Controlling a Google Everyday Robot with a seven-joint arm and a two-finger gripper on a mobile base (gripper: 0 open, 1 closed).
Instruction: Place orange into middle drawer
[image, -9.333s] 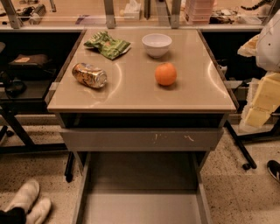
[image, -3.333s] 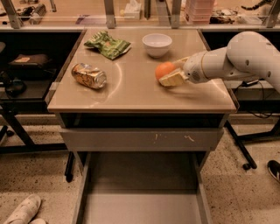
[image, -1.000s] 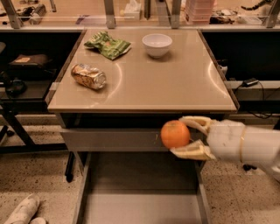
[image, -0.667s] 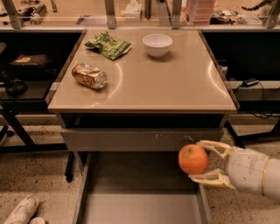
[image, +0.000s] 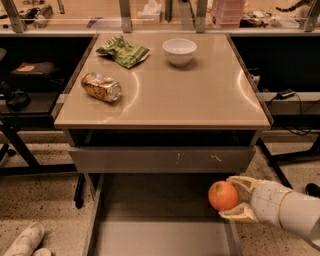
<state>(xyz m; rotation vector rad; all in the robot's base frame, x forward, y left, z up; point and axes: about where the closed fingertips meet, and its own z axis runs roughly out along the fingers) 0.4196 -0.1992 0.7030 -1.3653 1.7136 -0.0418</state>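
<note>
The orange (image: 223, 195) is a small round bright-orange fruit, held in my gripper (image: 235, 197) at the lower right. The pale fingers (image: 240, 182) close on it from above and below. The white arm reaches in from the right edge. The orange hangs over the right side of the open middle drawer (image: 150, 235), a wide shallow grey tray pulled out below the table, above its flat floor. The drawer holds nothing that I can see.
A long grey panel with pale scratches (image: 162, 159) sits above the drawer. On the beige tabletop (image: 200, 95) lie a gold-brown can (image: 101, 86), a green bag (image: 123, 51) and a white bowl (image: 179, 50). Dark shelving stands on both sides. A white shoe (image: 22, 241) is lower left.
My gripper took the orange off the tabletop, carried it down past the table's front edge, and now holds it lower and to the right, over the open drawer.
</note>
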